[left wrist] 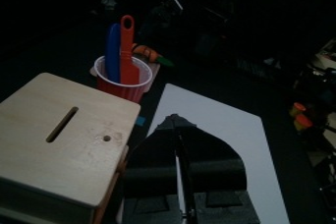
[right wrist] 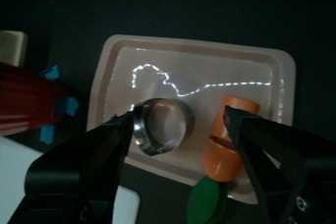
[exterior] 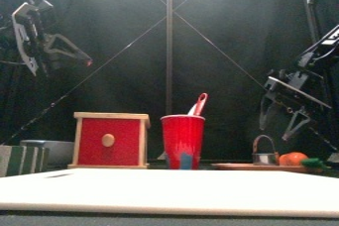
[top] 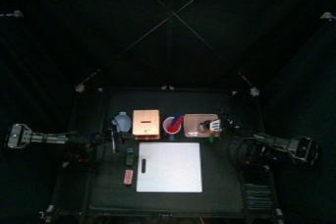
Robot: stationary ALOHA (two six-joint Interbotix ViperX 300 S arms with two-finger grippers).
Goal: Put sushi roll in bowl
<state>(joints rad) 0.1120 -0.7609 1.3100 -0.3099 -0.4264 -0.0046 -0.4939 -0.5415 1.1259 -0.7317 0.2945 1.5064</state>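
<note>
An orange toy carrot [right wrist: 226, 145] lies on a tan tray [right wrist: 250, 66] next to a small metal bowl [right wrist: 167, 128]. My right gripper [right wrist: 184, 116] hangs open just above the tray, one jaw on each side of the bowl and carrot, and holds nothing. The front view shows the bowl [exterior: 265, 151] and the carrot [exterior: 294, 159] low on the right, with my right arm [exterior: 298, 96] above them. In the top view the tray [top: 199, 124] is right of centre and my right gripper [top: 225, 128] is at its edge. My left gripper [left wrist: 178, 135] is shut and empty to the left of the white board [left wrist: 256, 135].
A red cup [exterior: 183, 141] with a red and blue utensil [left wrist: 125, 46] stands between the tray and a wooden box [exterior: 110, 141] with a slot on top. A white board [top: 170, 166] covers the table's front. The carrot's green top [right wrist: 210, 200] lies at the tray's near edge.
</note>
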